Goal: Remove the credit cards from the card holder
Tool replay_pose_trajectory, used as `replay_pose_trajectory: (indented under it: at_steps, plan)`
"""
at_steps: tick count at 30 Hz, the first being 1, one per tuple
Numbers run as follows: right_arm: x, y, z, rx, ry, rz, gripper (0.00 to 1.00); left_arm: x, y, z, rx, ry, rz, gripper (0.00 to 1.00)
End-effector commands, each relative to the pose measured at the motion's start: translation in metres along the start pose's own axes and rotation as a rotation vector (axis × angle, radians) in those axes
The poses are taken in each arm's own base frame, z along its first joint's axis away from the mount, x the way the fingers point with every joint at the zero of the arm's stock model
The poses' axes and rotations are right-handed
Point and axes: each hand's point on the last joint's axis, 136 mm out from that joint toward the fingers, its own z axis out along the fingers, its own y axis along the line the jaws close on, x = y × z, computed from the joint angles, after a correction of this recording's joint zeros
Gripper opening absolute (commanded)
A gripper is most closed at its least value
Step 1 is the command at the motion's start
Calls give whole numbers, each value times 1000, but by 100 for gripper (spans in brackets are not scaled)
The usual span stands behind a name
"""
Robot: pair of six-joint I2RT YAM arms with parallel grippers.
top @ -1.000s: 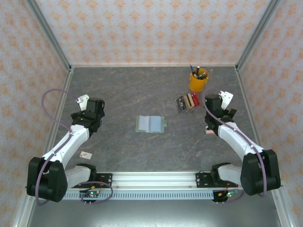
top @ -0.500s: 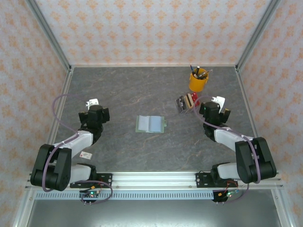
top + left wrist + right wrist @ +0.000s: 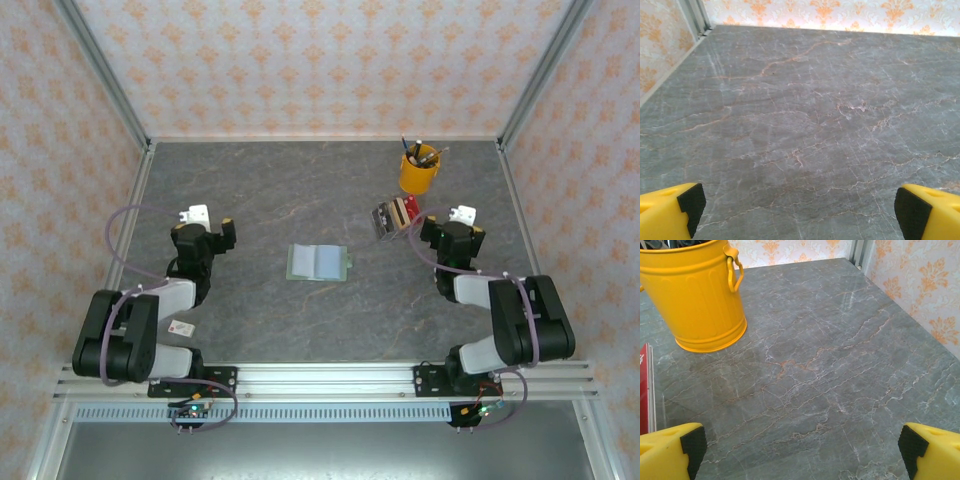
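- Top external view, nearest the bases: small white card with a red mark (image 3: 181, 327) flat on the grey marbled tabletop (image 3: 300, 190), beside the left arm; no part of the job.
- Left gripper (image 3: 800, 210) spread wide over bare table, nothing held; right gripper (image 3: 801, 450) likewise wide and empty, near a yellow metal pencil bucket (image 3: 695, 295).
- Mid-table, well apart from both: pale mint-green bifold card holder (image 3: 318, 262) lying open; credit cards too small to make out.
- Judged: approach step, no card out yet; next, reach inward, pin the card holder, pinch one card edge.

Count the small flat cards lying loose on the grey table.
1: a small white red-marked card beside the left arm; others may hide inside the open mint-green wallet.
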Motion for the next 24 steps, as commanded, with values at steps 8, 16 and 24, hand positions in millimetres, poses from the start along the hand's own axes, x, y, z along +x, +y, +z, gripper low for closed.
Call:
replay_pose_trajectory:
  at_steps: [8, 16, 24]
  plan:
    - [-1, -1, 12, 4, -17, 45, 100, -3, 0, 19, -22, -14, 9, 100]
    - [-1, -2, 14, -2, -6, 59, 100, -3, -2, 19, -32, -9, 29, 100]
    - [0, -2, 14, -1, -2, 57, 100, -3, -6, 20, -13, -2, 40, 100]
